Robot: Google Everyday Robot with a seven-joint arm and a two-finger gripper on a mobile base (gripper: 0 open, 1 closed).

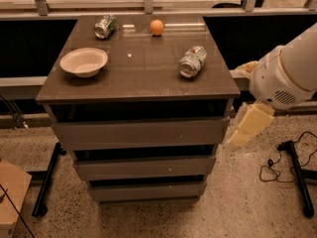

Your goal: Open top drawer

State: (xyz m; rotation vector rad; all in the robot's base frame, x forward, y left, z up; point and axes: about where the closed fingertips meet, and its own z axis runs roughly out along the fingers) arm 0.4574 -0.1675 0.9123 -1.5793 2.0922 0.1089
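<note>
Foreground: speckled floor (233,207), with a loose cable (271,166) lying to the right of the cabinet.

Front face, bottom to top: bottom drawer (148,191), middle drawer (143,167), and the top drawer (141,133). The top drawer is your target. It has the widest panel of the three, plain and handleless, and it sits just under the overhanging cabinet top (143,78) with a dark gap along its upper edge. It looks shut or very nearly so.

Right side: the gripper (249,126) hangs from the white arm (290,73). It is just beside the cabinet's right front corner, higher than the cabinet top and apart from it. You cannot tell from this view whether it is open or closed, and it holds nothing that can be seen.

Advice for the step in hand: you are most likely still approaching. With no handle, the gap above the panel is probably your only purchase. Bring the gripper round to the front, catch the upper edge near the centre so the drawer does not skew, and pull straight out and level. Keep clear of the middle drawer's gap below.

On the top, nearer to farther: a bowl (83,61), a can on its side (192,61), a second can (104,26) and an orange (157,27). A jerky pull could set the cans and the orange rolling.
</note>
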